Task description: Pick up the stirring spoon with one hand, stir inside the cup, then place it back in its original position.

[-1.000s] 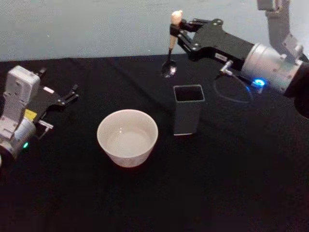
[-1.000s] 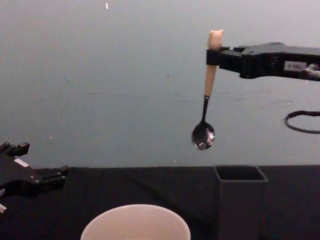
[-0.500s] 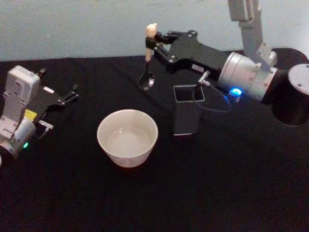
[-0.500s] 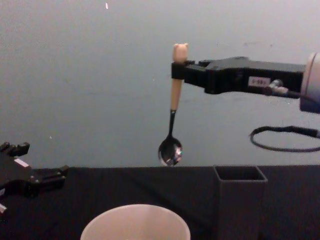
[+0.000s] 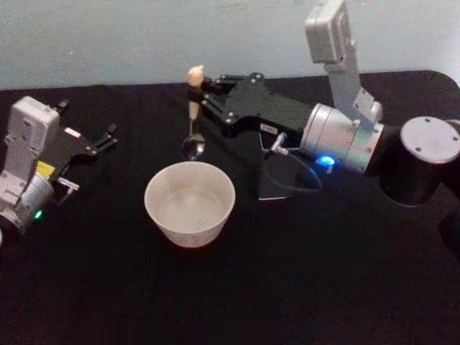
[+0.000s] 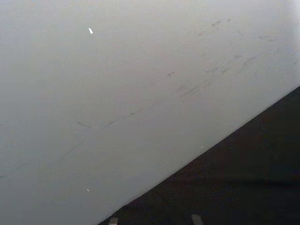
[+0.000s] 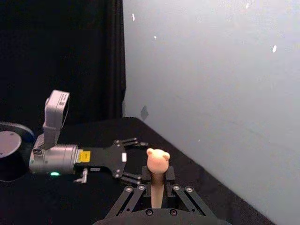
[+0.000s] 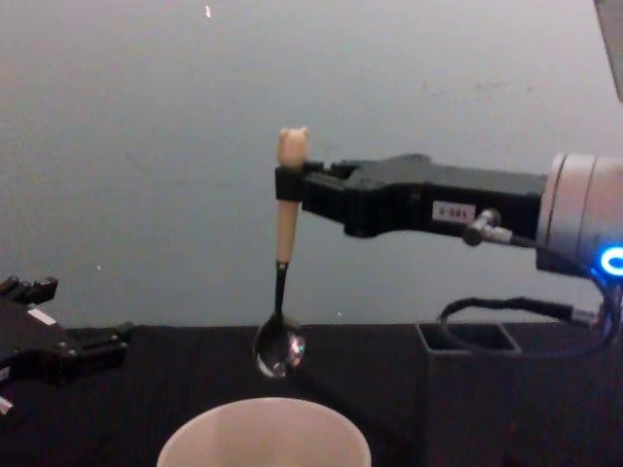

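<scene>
**Head view.** The right claw (image 5: 196, 91) reaches out over the black table (image 5: 302, 287) and is clamped on the pale handle of the stirring spoon (image 5: 192, 115), just under its eared knob. The spoon hangs upright below the claw, bowl downward. The cup (image 5: 188, 233) stands on the table below the claw and a little nearer the robot, and the spoon's bowl hangs close to its far rim. The dark grey holder (image 5: 272, 184) stands back along the arm from the claw, partly hidden under the wrist. The left claw (image 5: 106, 141) is parked above the table, well apart from the cup, with its fingers spread.

**Chest view.** The right claw (image 8: 290, 185) grips the stirring spoon (image 8: 285, 238) high on the handle. The shiny bowl hangs straight below the claw, just above the rim of the cup (image 8: 263, 429) and not touching it. The holder (image 8: 475, 389) stands under the arm, on the wrist side of the claw. The left claw (image 8: 105, 346) lies low over the table.

**Right wrist view.** The right claw (image 7: 157, 182) is closed around the stirring spoon (image 7: 158, 161), whose eared knob stands clear above the fingers (image 7: 139, 188). Beyond it is the left claw (image 7: 135, 159), jaws apart.

**Left wrist view.** A pale wall (image 6: 117, 93) meets the edge of the table (image 6: 258, 183).
</scene>
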### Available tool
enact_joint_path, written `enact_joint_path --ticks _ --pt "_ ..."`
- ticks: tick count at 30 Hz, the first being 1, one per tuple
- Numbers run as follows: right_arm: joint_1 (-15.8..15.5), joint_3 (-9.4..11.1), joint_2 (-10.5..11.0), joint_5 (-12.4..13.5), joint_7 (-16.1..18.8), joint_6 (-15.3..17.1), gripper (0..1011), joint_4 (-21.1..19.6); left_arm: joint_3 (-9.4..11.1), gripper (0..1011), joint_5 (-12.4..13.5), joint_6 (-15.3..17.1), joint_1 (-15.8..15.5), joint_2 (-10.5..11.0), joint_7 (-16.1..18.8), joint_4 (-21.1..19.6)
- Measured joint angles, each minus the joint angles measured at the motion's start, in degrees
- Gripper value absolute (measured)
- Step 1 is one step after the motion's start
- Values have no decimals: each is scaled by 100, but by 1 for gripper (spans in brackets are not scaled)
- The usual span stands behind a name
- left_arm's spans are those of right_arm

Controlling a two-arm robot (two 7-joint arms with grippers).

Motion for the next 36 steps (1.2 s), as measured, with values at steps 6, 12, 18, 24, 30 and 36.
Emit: enact_joint_path --ticks 6,12,18,24,30,36 --pt "-97 -81 -2 -35 12 -16 159 27 0 1001 0 0 0 0 0 0" --pt "-175 -133 17 -51 53 -18 160 33 0 1001 0 0 0 0 0 0" --pt "-270 -194 80 -51 145 -10 160 55 0 1001 0 0 0 0 0 0" --pt "-326 -244 109 -71 193 -21 159 129 0 1001 0 0 0 0 0 0" --pt "-384 -279 70 -103 211 -102 160 238 0 1001 0 0 0 0 0 0" --pt "-445 -289 -16 -212 132 -240 160 375 0 1002 0 0 0 0 0 0"
